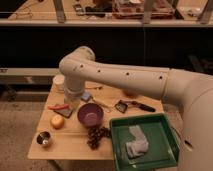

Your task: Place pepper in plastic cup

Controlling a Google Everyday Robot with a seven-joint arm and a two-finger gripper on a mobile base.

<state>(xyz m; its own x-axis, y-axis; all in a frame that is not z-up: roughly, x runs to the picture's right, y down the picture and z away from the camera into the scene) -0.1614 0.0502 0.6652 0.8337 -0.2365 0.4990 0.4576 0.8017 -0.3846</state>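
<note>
Pepper [59, 107]: held in the gripper, lifted above the left of the table [75, 151], with the round yellow fruit [57, 121] lower down. Largest first, then: noted a thick white arm [125, 80] stretched in from the right and bent down over the table's back left. Noted a green tray [170, 150] at the front right, holding a crumpled cloth [136, 143]. Found the purple bowl [90, 115] mid-table and dark grapes [97, 135] in front of it. Placed the gripper [71, 100] high above the table, at the pepper's right end; the jaws were closed on it. Spotted the plastic cup [59, 81] upright behind the pepper, partly hidden by the arm, and a small metal cup [44, 139] at the front left. Judged the step as the carry: best to keep hold of the pepper, stay clear of the fruit, then tip it end-first into the narrow cup without knocking it.
</note>
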